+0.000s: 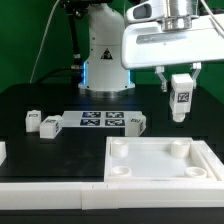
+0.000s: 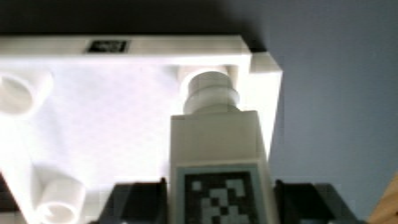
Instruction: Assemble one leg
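My gripper is shut on the leg, a small white block with a black-and-white tag, and holds it upright in the air above the far right corner of the white panel. In the wrist view the leg points its peg down toward a round corner socket of the panel, with dark fingers on both sides of it. Three other legs lie on the black table: two at the exterior view's left and one right of the marker board.
The marker board lies on the table behind the panel. The robot's base stands at the back. A white ledge runs along the front edge. Another white piece shows at the left edge.
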